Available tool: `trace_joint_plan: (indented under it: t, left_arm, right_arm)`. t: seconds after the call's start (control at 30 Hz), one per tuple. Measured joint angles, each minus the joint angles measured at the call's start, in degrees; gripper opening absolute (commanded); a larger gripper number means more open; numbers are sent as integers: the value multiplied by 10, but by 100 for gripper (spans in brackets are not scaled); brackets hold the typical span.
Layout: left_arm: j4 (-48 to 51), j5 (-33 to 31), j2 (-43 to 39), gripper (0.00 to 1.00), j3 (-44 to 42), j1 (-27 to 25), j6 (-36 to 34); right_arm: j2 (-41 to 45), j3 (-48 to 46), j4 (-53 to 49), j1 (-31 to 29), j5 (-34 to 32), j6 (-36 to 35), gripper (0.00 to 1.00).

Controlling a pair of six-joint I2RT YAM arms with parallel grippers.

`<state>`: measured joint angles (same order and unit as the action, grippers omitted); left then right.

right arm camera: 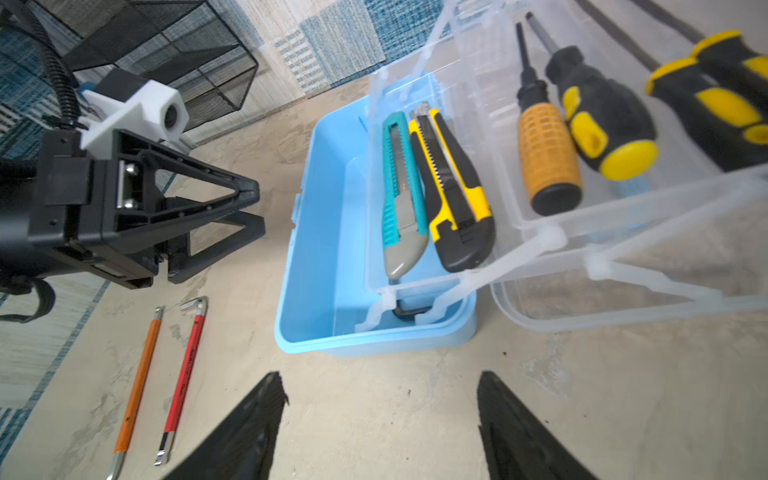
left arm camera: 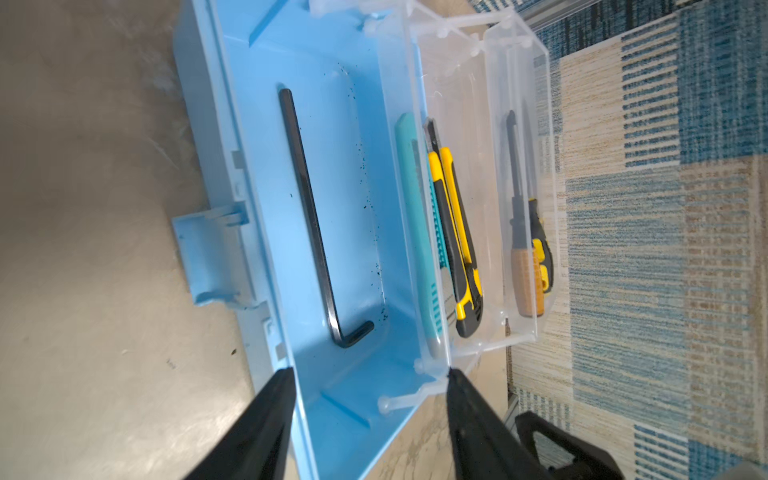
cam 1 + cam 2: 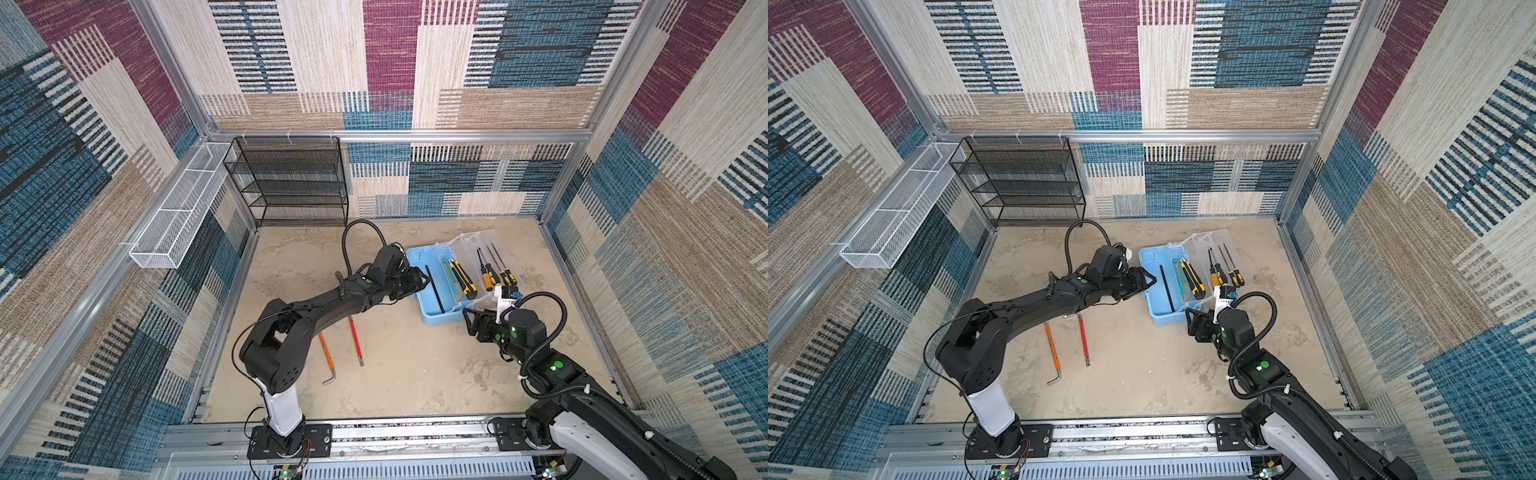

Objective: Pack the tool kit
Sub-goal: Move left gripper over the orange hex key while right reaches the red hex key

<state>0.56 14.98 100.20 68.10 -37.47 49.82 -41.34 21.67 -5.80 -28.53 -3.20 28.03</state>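
The light blue tool kit box point(image 3: 446, 318) stands open at the right in both top views. A black hex key point(image 2: 309, 216) lies on its floor. The clear tray point(image 1: 461, 124) over the box holds a teal utility knife point(image 1: 401, 195) and a yellow-black one point(image 1: 457, 199). Several screwdrivers point(image 3: 494, 276) lie in the clear lid point(image 3: 484, 249). My left gripper point(image 3: 423, 282) hangs open and empty at the box's left rim. My right gripper point(image 1: 381, 376) is open over bare floor just before the box's near end. An orange hex key point(image 3: 327, 357) and a red one point(image 3: 356, 340) lie on the floor.
A black mesh shelf rack point(image 3: 291, 183) stands against the back wall on the left. A white wire basket point(image 3: 178, 216) hangs on the left wall. Aluminium rails point(image 3: 374, 432) carry the arm bases along the front edge. Patterned walls close in all sides.
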Motion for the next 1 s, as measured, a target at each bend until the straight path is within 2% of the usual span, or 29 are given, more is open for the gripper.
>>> trace_joint_plan:
  t: [0.2, 0.37, 0.7, 0.83, 1.0]
  left_arm:
    - [38, -79, -128, 74, -113, 22, -64]
    - [74, -119, -221, 74, -217, 80, -79]
    - [162, -167, -374, 73, -345, 157, -82]
    - [188, -165, -385, 63, -371, 163, -87]
    - [195, -129, -330, 52, -361, 164, -110]
  right_arm:
    - [-64, 31, 34, -13, 30, 0, 70]
    - [-144, 74, 56, -81, 23, 0, 69]
    - [-367, 200, 97, -202, -19, 4, 68]
    - [-416, 226, 106, -215, -20, 4, 69]
    - [-424, 226, 107, -216, -26, 4, 70]
